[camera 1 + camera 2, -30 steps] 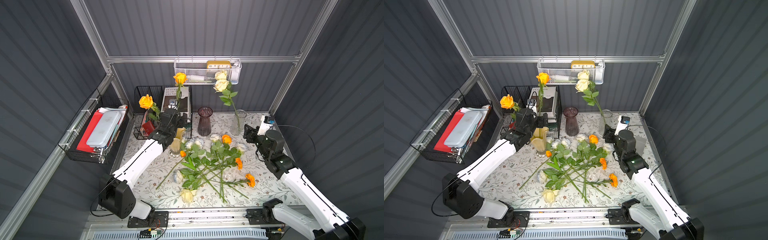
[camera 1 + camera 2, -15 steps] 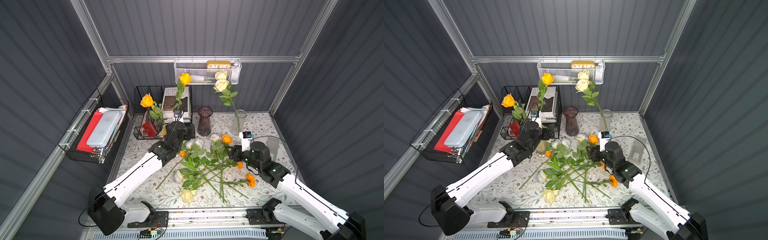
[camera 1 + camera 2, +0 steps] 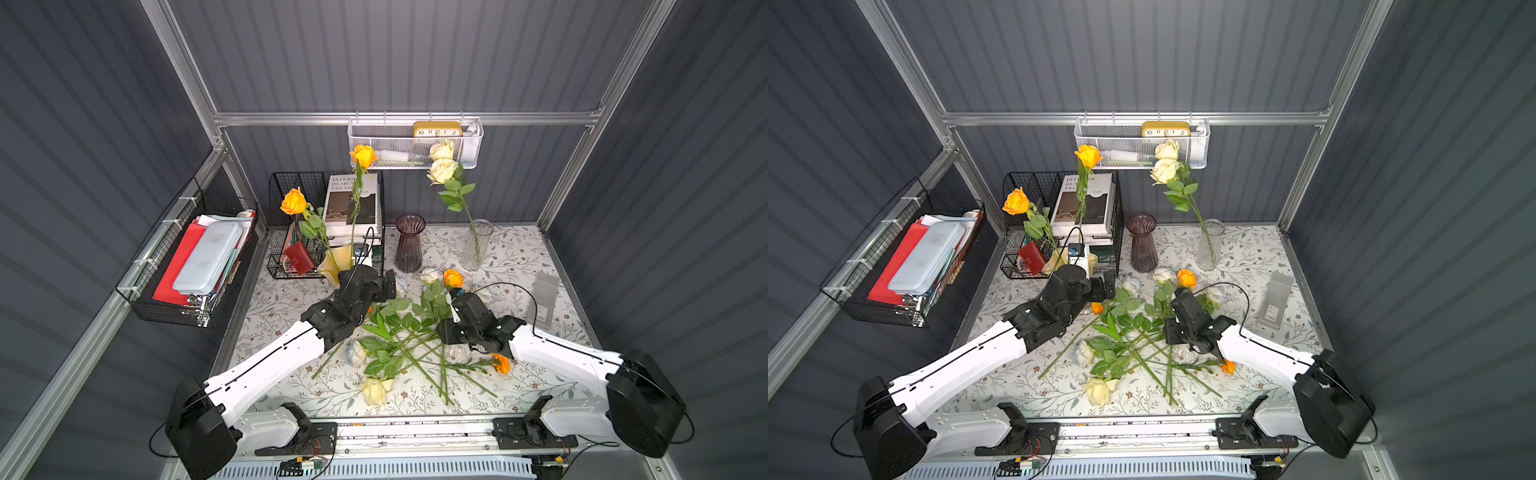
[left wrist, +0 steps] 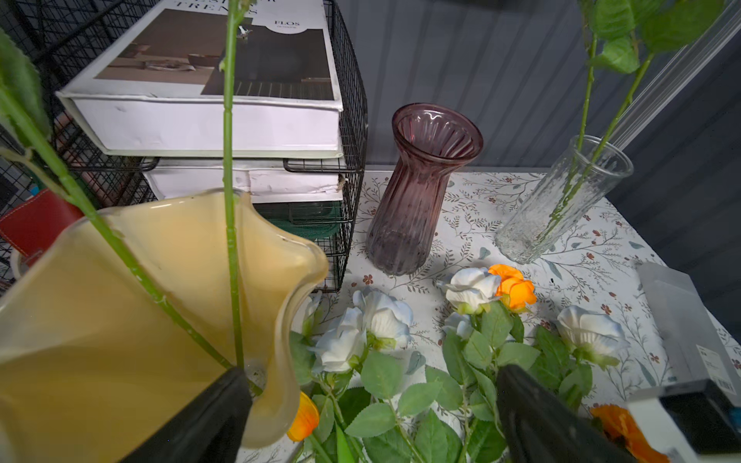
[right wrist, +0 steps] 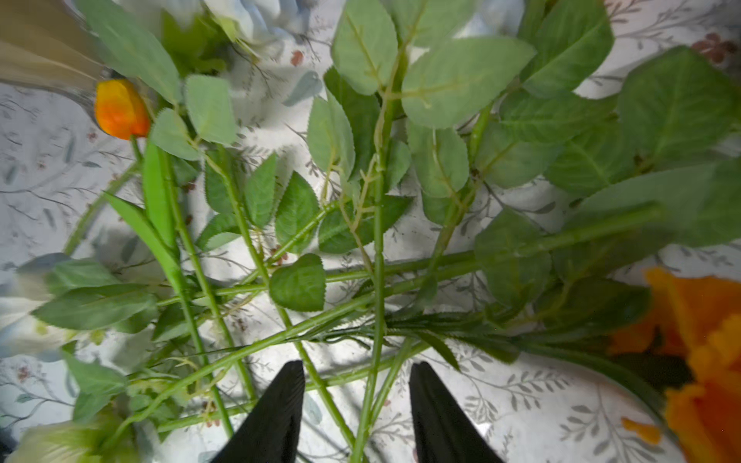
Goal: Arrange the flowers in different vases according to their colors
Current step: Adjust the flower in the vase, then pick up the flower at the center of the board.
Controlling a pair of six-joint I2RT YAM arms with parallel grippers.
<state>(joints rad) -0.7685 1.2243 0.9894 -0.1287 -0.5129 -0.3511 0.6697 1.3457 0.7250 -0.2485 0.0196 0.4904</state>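
Straddling stems of the loose flowers (image 3: 399, 336), the right gripper (image 5: 357, 366) has jaws half apart, unclamped; beside those flowers the left gripper (image 4: 371, 371) has jaws wide, empty.

Flowers (image 3: 401, 322) piled crisscross, purple vase (image 3: 410, 245) upright, empty

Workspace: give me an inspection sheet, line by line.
Surface: floral tablecloth, lying flat.
Job's things: creamy-yellow vase holds two yellow-orange roses; clear vase holds two cream roses; purple vase empty; loose flowers piled crosswise.
Clutter: frosted box; wire rack of books.
Grippers: left gripper open beside the creamy-yellow vase; right gripper open, stems between its jaws, none pinched.
Cables: black cable looping off the right wrist.
Surroundings: grey ribbed walls; wall basket with clock; side basket of folders.
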